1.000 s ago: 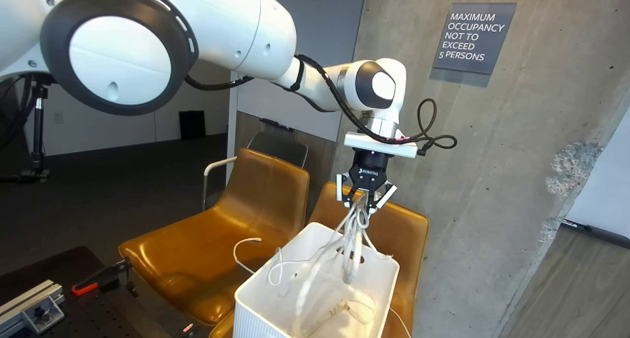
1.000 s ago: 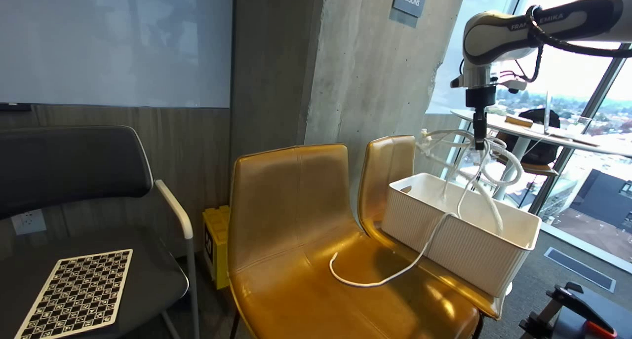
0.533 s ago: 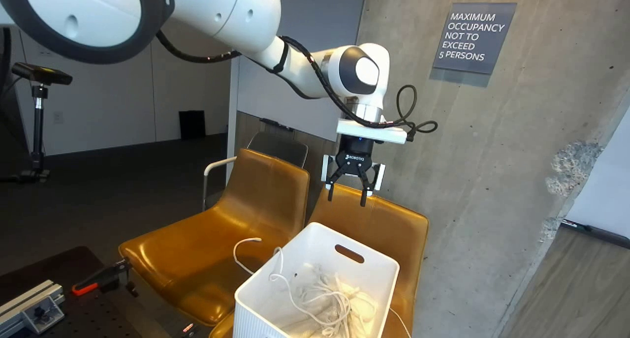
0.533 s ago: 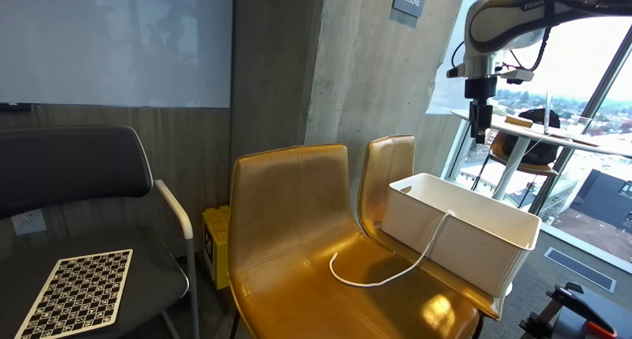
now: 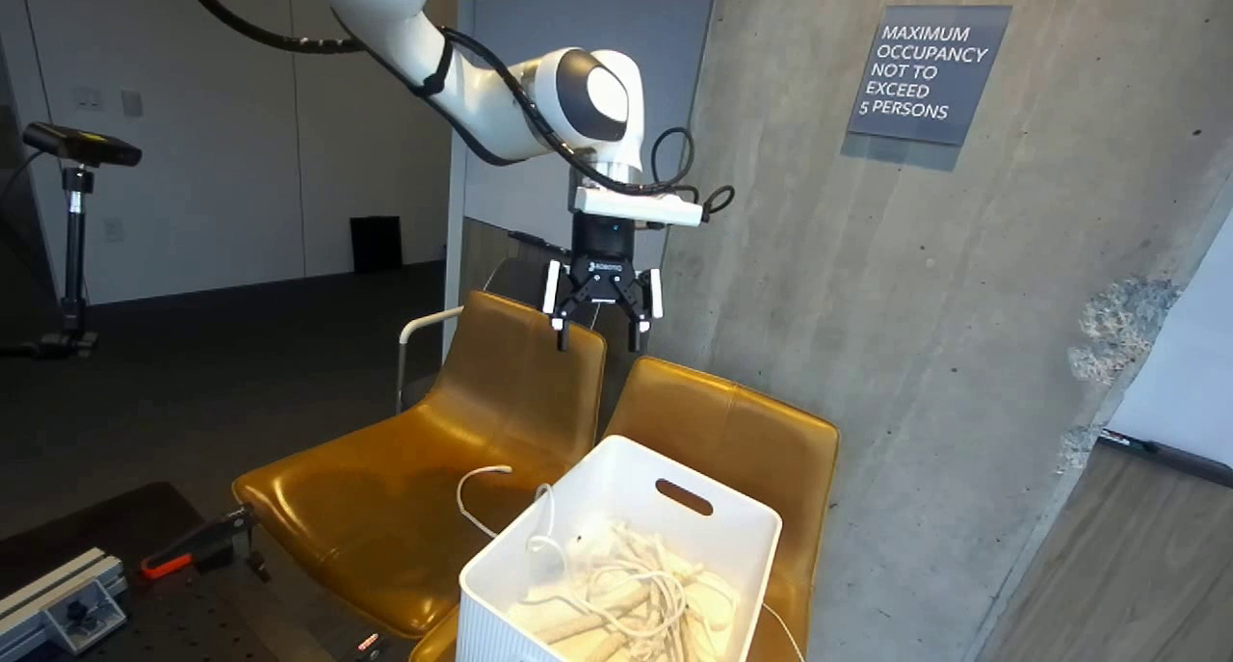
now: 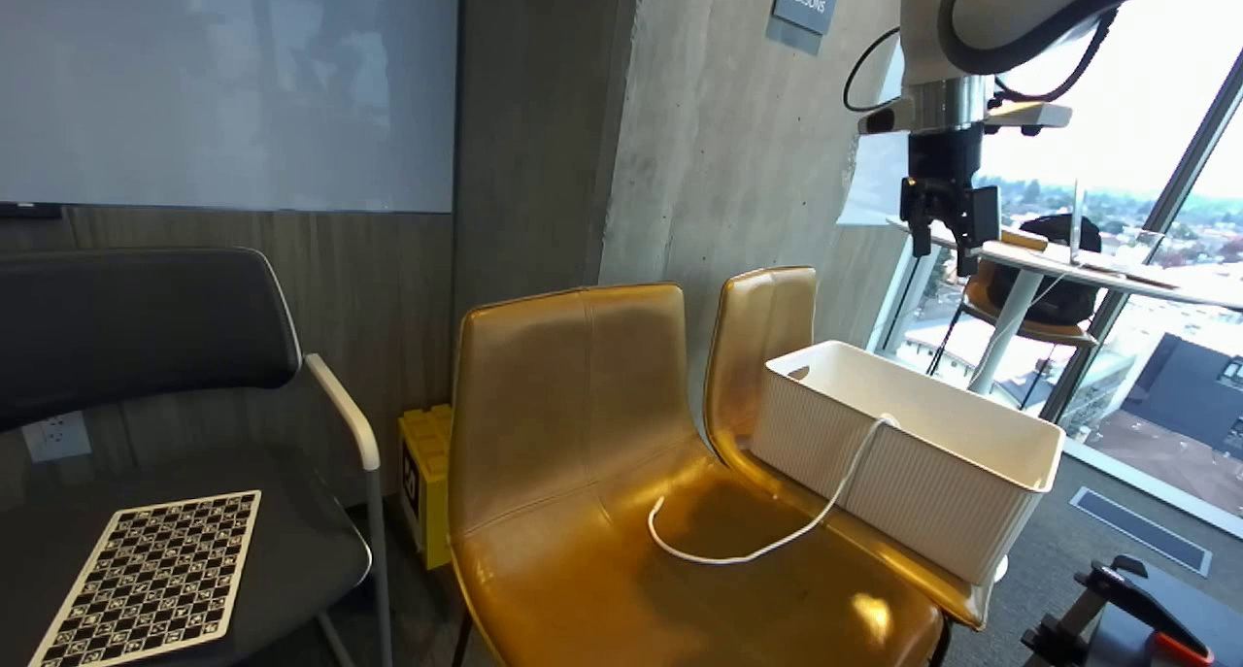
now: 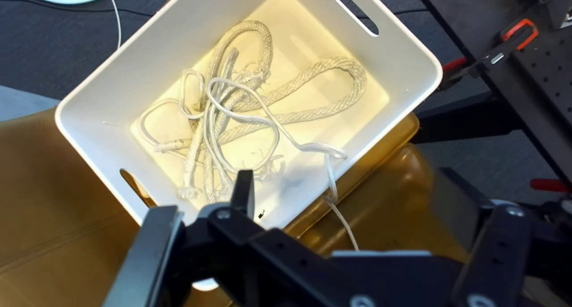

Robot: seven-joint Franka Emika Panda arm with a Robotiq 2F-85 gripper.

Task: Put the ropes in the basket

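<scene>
The ropes (image 7: 356,77), cream-white cords thick and thin, lie tangled on the bottom of the white plastic basket (image 7: 107,99). One thin cord runs over the basket's rim, and its end (image 6: 723,561) rests on the tan chair seat beside it. My gripper (image 5: 599,339) hangs above the chairs, well over the basket's height and away from the ropes. Its two fingers (image 7: 245,193) stand wide apart with nothing held between them. In an exterior view the near wall of the basket (image 6: 806,424) hides the ropes inside.
Two tan chairs stand side by side, one with a backrest (image 6: 583,385) and one bearing the basket. A concrete pillar (image 5: 915,354) rises behind them. A clamp with a red handle (image 5: 193,549) sits at a dark bench's edge. A grey chair (image 6: 194,531) holds a checkered board (image 6: 155,575).
A second ago my gripper held the bunched ropes over the basket. It let go, they dropped inside, and the arm rose and moved toward the neighbouring chair.
</scene>
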